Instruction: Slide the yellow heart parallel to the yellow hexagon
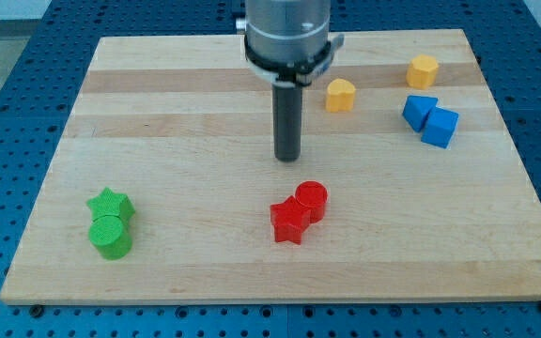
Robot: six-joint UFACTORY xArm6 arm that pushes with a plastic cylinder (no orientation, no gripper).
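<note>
The yellow heart [341,95] lies on the wooden board toward the view's top, right of centre. The yellow hexagon [423,70] lies further to the view's right and slightly higher. My tip [288,157] rests on the board below and left of the yellow heart, apart from it by a clear gap. It touches no block. The rod's wide grey mount hangs above it at the view's top.
Two blue blocks [430,118] sit touching below the yellow hexagon. A red cylinder [312,200] and red star [290,222] touch below my tip. A green star [110,204] and green cylinder [111,235] sit at the view's lower left. The board's edge [280,300] runs along the bottom.
</note>
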